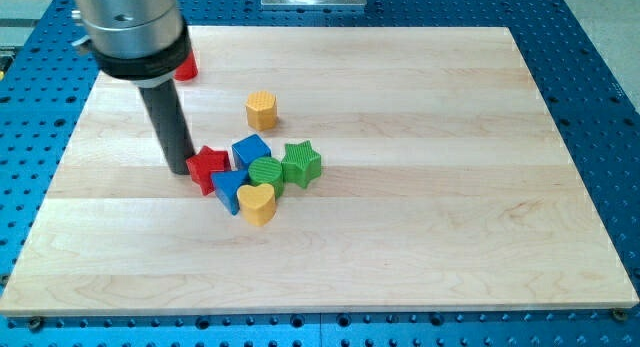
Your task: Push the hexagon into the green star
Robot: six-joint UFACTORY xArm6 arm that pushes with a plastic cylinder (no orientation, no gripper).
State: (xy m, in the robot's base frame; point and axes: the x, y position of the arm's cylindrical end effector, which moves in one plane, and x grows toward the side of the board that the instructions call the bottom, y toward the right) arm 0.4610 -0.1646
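Note:
A yellow hexagon (262, 110) stands alone on the wooden board (420, 187), above a cluster of blocks. The green star (301, 163) is at the cluster's right end, below and to the right of the hexagon. My tip (178, 169) rests on the board at the cluster's left, touching or almost touching the red star (207, 168). The tip is well to the left of and below the hexagon.
The cluster also holds a blue cube (251, 150), a green round block (266, 174), a blue block (229, 190) and a yellow heart (257, 203). A red block (185, 67) sits at the top left, partly hidden by the arm.

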